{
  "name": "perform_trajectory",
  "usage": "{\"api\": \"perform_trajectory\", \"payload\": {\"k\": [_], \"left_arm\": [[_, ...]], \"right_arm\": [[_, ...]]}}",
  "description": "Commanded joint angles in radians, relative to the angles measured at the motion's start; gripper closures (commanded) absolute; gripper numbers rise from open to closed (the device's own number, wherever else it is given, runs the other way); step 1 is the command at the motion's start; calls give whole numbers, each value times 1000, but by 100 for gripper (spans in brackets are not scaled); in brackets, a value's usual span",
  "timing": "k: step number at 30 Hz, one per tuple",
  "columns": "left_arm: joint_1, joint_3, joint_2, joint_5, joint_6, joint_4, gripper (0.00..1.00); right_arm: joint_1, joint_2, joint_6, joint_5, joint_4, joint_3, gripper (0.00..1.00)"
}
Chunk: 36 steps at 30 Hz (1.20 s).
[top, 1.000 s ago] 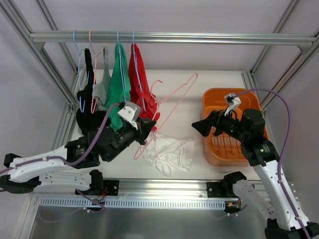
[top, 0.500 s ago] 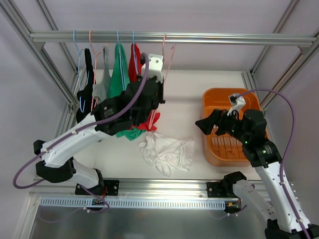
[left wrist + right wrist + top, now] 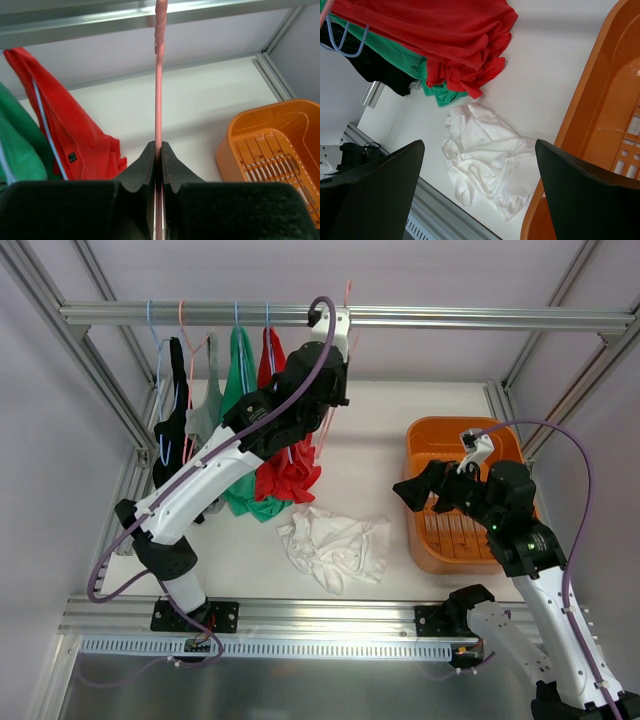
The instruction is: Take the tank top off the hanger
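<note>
Lying tank top (image 3: 335,545): white, crumpled on table (image 3: 390,430) under rail (image 3: 450,315), off hanger (image 3: 158,90)
Hanger: pink, bare, hook up at rail, can't tell if seated
Left gripper (image 3: 157,147): clenched on hanger wire, just under rail
Right gripper (image 3: 479,145): spread wide, empty, well apart from rail
Progress: removal looks done; likely only hooking hanger on rail is left

The white tabletop (image 3: 395,415) carries a crumpled white tank top (image 3: 335,545) near its front edge (a loose heap, lying flat on the surface). Close by to its right stands an orange slatted basket (image 3: 440,424).
</note>
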Motion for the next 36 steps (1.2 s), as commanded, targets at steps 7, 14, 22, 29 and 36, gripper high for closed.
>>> {"api": "perform_trajectory", "payload": {"k": [7,14,22,29,36], "left_arm": [[19,12,64,66,-36,-1,100],[21,-42,48,63,-93,2,100],[19,-31,7,105,-99,4,56],[19,-184,-183,94,-104,4,1],[19,-421,-448,213,-81,5,1]], "right_arm": [[2,-16,19,-25,36,4,1],[15,18,-32,-163,46,-10,1],[95,91,-106,-219,45,-13,1],[236,193,-190,-122,43,-5,0],[408,294,-258,75,92,-17,1]]}}
